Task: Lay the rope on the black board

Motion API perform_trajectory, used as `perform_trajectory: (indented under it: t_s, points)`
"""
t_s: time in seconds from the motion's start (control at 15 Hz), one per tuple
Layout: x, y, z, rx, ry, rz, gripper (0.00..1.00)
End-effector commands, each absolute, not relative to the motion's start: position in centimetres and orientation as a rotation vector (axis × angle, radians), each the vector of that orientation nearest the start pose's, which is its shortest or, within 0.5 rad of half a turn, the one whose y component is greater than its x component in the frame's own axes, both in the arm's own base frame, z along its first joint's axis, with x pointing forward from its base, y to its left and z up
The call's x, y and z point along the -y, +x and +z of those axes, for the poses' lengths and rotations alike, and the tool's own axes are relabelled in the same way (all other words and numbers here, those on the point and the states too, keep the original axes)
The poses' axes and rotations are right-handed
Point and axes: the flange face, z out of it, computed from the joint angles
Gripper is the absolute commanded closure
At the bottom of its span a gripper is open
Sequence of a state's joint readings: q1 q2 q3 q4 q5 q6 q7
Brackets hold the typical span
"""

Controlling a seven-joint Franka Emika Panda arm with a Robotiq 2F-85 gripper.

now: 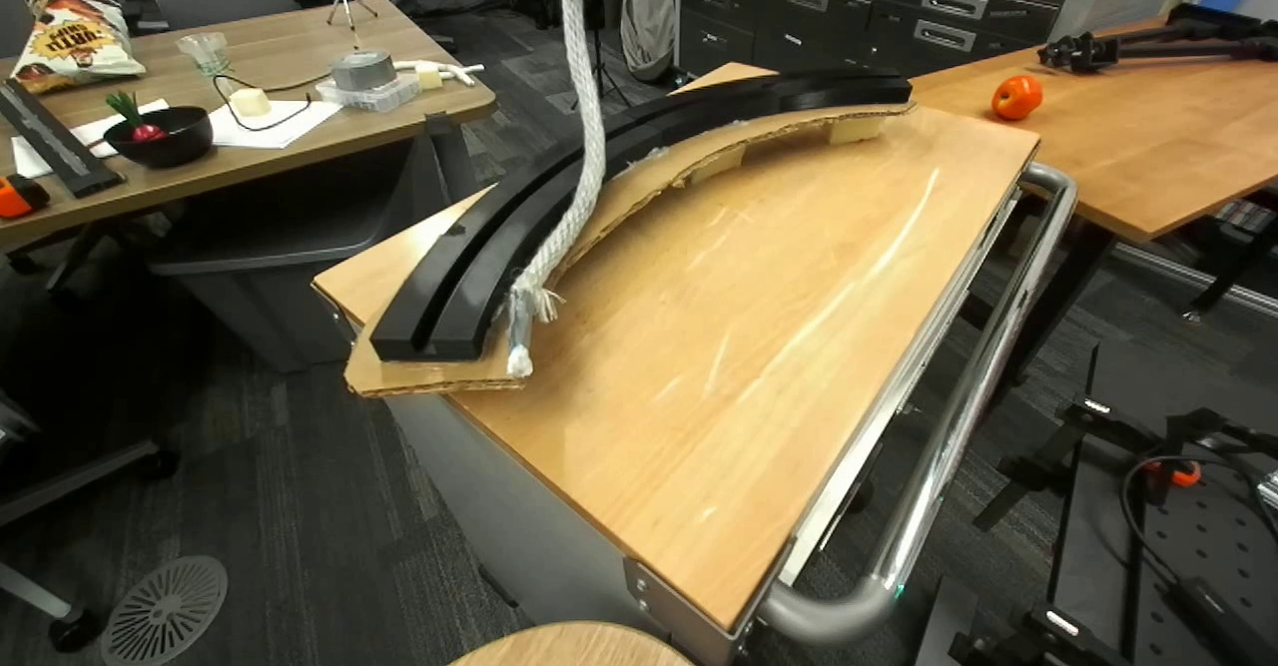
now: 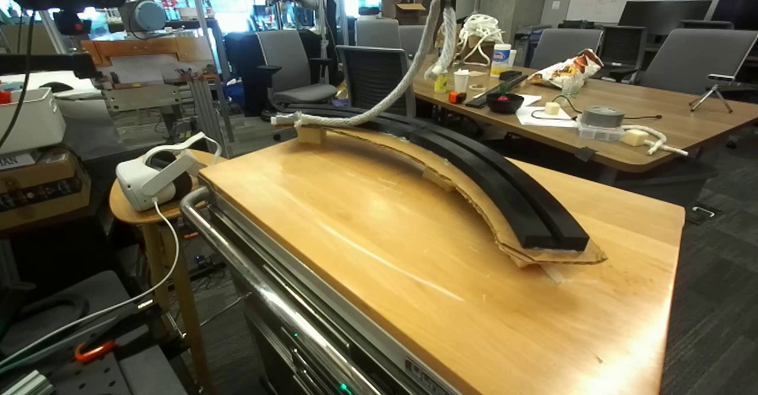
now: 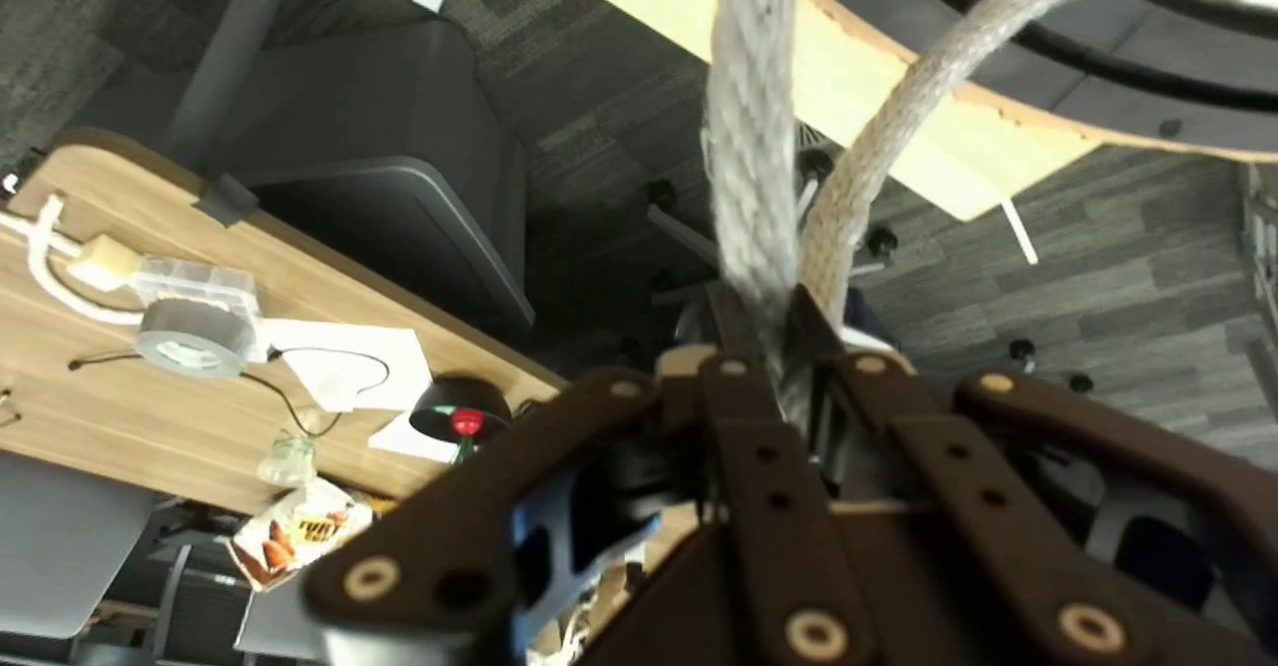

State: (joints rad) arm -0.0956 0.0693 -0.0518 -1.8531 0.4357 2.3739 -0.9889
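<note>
- Grey-white braid first: that rope (image 3: pixel 756 97) is caught in the gripper (image 3: pixel 774 325), pinched between its fingertips, held well up in the air.
- Just past the grip, a short tail (image 2: pixel 440 66) dangles free.
- Down swoops the long side to one end of the black board (image 2: pixel 477 164), low along the inner edge, tip poking over the cardboard (image 1: pixel 699 154); touching or barely off, I can't tell.
- So we're at the first-end placement, I'd say, most of the arc uncovered!
- Next it calls for a nudge outward onto the ridges, then a slow, lowering sweep along the curve.
</note>
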Motion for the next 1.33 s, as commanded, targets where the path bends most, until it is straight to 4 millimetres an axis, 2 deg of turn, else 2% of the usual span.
perform_trajectory:
  t_s: [0.0,0.27,0.53,0.73,1.0,1.13,1.27]
  points:
    - [8.1,63.2,51.2,0.94,-2.934,-0.749,0.97]
    - [7.9,64.4,48.6,0.987,-3.009,-0.606,0.97]
    - [8.5,64.8,47.3,1.003,-3.093,-0.457,0.97]
    - [9.1,62.9,46.9,1.013,-3.013,-0.158,0.97]
    - [11.5,60.6,48.0,0.997,-2.898,0.106,0.97]
    - [12.8,60.3,48.0,0.985,-2.888,0.174,0.97]
    - [13.1,60.8,47.3,1.007,-2.887,0.182,0.97]
